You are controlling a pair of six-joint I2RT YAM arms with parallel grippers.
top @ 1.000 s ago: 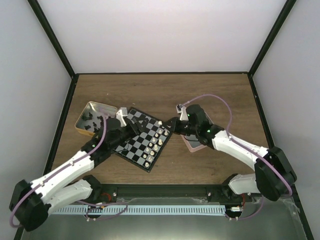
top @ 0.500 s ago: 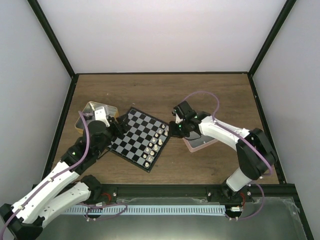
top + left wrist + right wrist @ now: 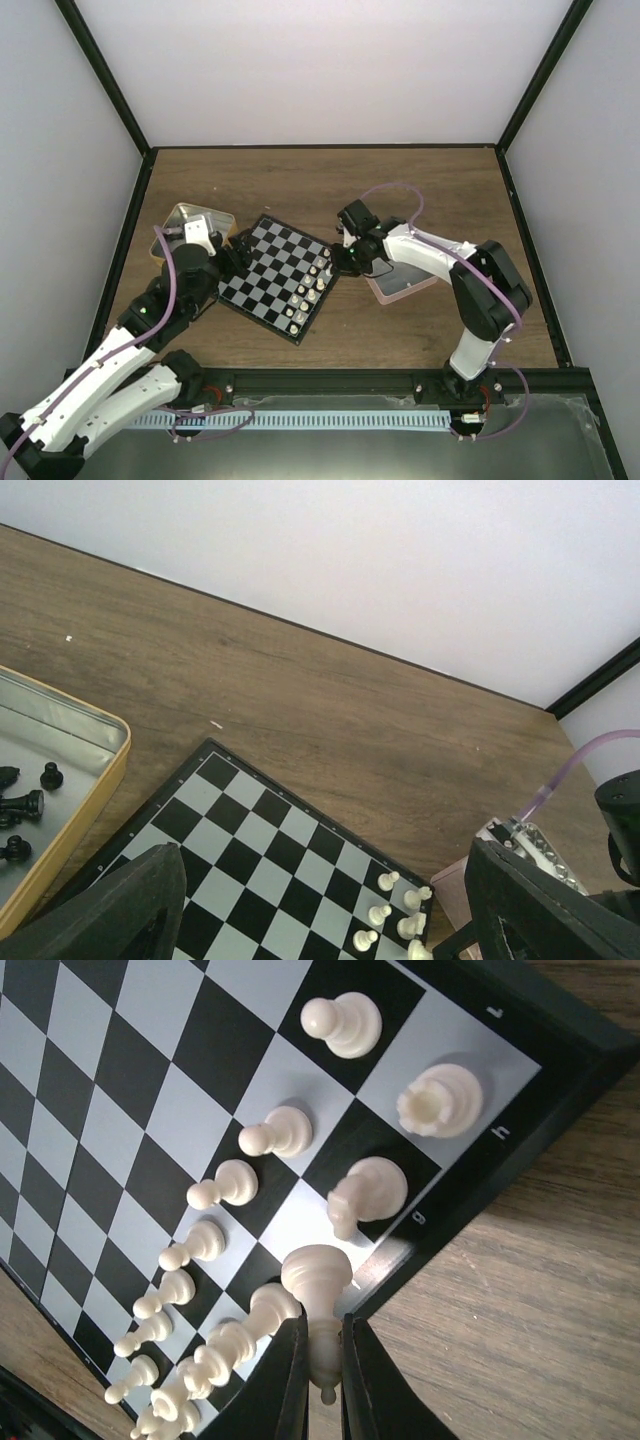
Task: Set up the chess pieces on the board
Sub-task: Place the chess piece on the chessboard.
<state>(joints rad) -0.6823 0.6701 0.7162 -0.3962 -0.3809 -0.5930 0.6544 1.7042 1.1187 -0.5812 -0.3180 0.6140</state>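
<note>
Left fingers (image 3: 110, 910), open, are now retracted, board (image 3: 270, 830) ahead. Right fingers (image 3: 288, 1370) now clamp a white piece (image 3: 316, 1272) above the edge squares.

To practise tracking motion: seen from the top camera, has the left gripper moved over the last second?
Yes. The left gripper has pulled back leftward from over the board, toward the gold tin.

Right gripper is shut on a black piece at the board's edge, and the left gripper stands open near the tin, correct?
No: the piece in the right gripper is cream-white, not black, as the right wrist view shows. It is at the board's edge, and the left gripper stands open near the tin.
</note>
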